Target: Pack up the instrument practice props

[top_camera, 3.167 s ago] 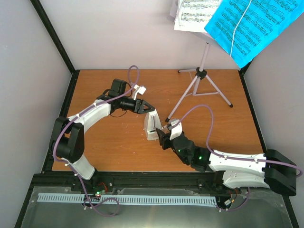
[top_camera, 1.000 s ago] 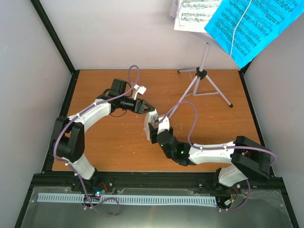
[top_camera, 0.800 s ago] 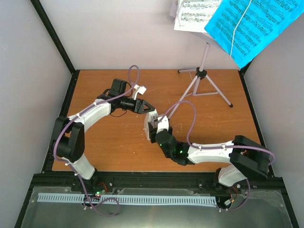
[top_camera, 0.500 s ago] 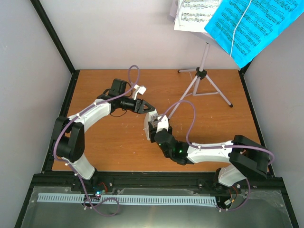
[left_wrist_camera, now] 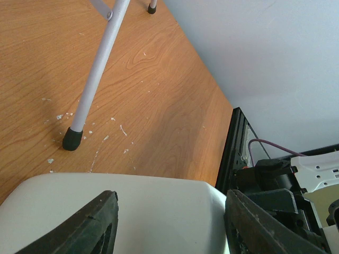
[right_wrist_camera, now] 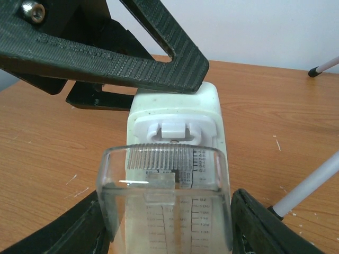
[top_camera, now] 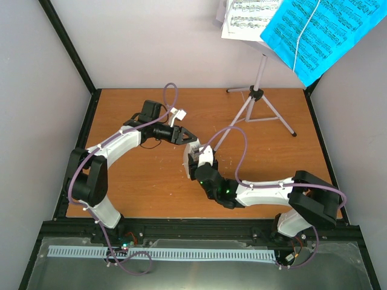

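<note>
The small white metronome (top_camera: pixel 190 151) stands upright mid-table. My left gripper (top_camera: pixel 187 139) reaches part open to its upper body from the far left; its white body (left_wrist_camera: pixel 159 211) fills the space between my left fingers (left_wrist_camera: pixel 100 225). My right gripper (top_camera: pixel 195 162) is shut on the clear cover (right_wrist_camera: pixel 165 180) and holds it right against the metronome's scale face (right_wrist_camera: pixel 175 106), just below the top latch. The lilac tripod music stand (top_camera: pixel 254 96) stands at the back right. White pages (top_camera: pixel 248 18) and bright-blue pages (top_camera: pixel 323 30) rest on its tray.
One tripod leg (left_wrist_camera: pixel 100 63) ends in a black foot close to the right of the metronome, and it also shows in the right wrist view (right_wrist_camera: pixel 312 185). A black frame rail (top_camera: pixel 199 226) runs along the near edge. Grey walls enclose three sides.
My right arm has swung in from the right and brought the clear cover up against the metronome's front. My left gripper and the metronome have stayed put.
</note>
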Tool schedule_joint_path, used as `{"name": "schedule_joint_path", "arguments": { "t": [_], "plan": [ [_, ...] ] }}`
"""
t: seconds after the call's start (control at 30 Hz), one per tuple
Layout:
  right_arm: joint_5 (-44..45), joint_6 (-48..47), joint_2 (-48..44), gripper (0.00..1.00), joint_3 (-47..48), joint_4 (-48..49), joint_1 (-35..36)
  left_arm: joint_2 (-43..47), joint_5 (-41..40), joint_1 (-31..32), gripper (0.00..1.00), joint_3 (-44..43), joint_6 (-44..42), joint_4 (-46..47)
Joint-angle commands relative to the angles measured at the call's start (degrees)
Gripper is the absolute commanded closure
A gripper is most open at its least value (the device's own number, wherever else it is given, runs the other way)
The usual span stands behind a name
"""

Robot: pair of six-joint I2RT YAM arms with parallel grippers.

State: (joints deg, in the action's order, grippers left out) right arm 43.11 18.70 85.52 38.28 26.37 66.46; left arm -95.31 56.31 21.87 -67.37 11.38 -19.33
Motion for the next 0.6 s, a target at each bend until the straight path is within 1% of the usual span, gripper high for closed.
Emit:
{"name": "schedule_joint_path", "arguments": {
  "t": [0.0, 0.17, 0.4, 0.47, 0.53, 0.57],
  "plan": [
    [-1.5, 1.0, 2.2, 0.49, -0.1, -4.0, -0.3, -1.4, -4.0, 0.6, 0.44, 0.0, -2.7, -4.5],
    [-2.8, 0.8, 2.3, 0.45, -0.1, -3.9, -0.9, -1.4, -4.1, 0.6, 0.44, 0.0, -2.7, -4.5],
    [-3.7, 0.2, 2.2, 0.35, 0.9, -5.3, -1.1, -1.2, -4.3, 0.7, 0.43, 0.0, -2.7, -4.7],
    [-3.7, -0.2, 1.8, 0.29, 1.0, -5.8, -1.2, -1.1, -4.5, 0.6, 0.42, 0.0, -2.7, -4.7],
    [-3.8, -0.6, 1.2, 0.14, 0.7, -5.7, -1.2, -1.0, -4.9, 0.6, 0.41, 0.0, -2.7, -4.7],
    [-4.1, -1.0, 0.8, 0.08, 0.5, -5.5, -1.2, -0.9, -5.2, 0.6, 0.41, 0.0, -2.7, -4.7]
  ]
}}
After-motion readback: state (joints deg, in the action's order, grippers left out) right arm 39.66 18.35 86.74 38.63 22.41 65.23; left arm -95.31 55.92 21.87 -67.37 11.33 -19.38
